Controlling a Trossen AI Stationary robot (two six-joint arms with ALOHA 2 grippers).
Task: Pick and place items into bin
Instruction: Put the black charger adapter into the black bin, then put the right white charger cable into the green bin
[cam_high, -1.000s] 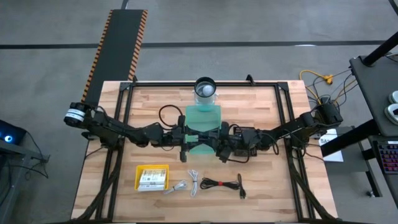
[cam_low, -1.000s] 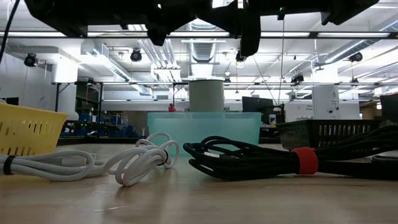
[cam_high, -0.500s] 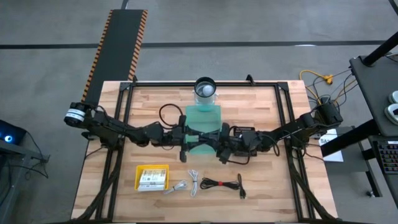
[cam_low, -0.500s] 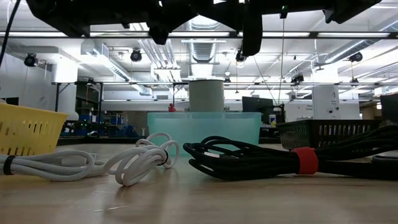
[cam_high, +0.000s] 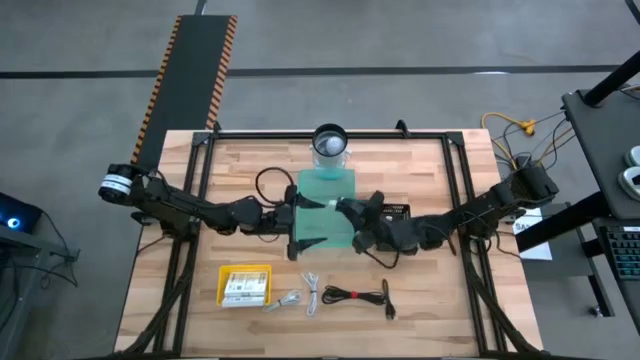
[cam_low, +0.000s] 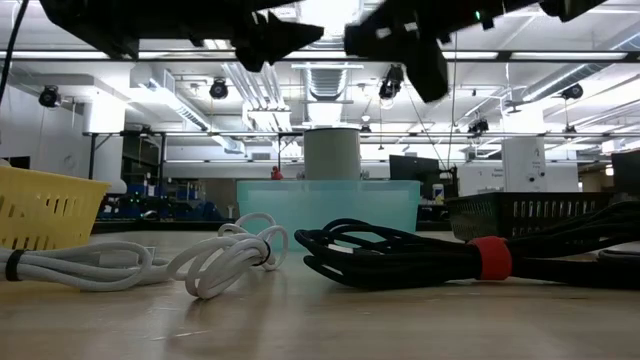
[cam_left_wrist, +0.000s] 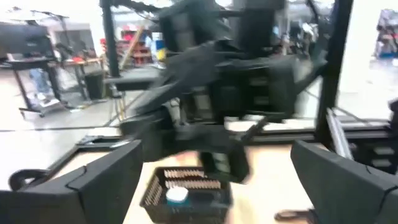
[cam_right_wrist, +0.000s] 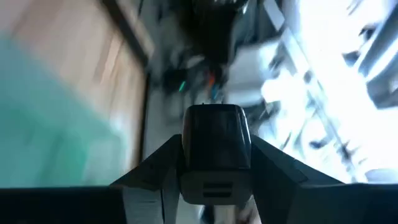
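Note:
A teal see-through bin (cam_high: 325, 225) stands mid-table. Both grippers hover above it, facing each other. My left gripper (cam_high: 310, 220) is open, nothing between its fingers (cam_left_wrist: 93, 180). My right gripper (cam_high: 345, 207) is shut on a small black block (cam_right_wrist: 214, 140). On the near part of the table lie a yellow basket with a white printed card (cam_high: 245, 285), two short white cables (cam_high: 300, 295) and a coiled black cable (cam_high: 360, 295) with a red band (cam_low: 490, 257). A blue-white piece (cam_left_wrist: 177, 195) lies in a black basket (cam_high: 397, 212). My right gripper pinches the black block by its two opposite sides (cam_right_wrist: 186, 155) between its two fingers. The block sticks out past the fingertips. It is lifted clear, above the bin.
A grey cylinder (cam_high: 330, 143) stands just beyond the bin's far end. The black basket sits right of the bin, under my right arm. Black frame rails (cam_high: 205, 180) run along the table's left and right sides. Bare wood lies at the near corners.
My left gripper has opened wide and stayed over the bin's left side. My right gripper has swung toward the far edge over the bin, turning as it went; it is blurred with motion.

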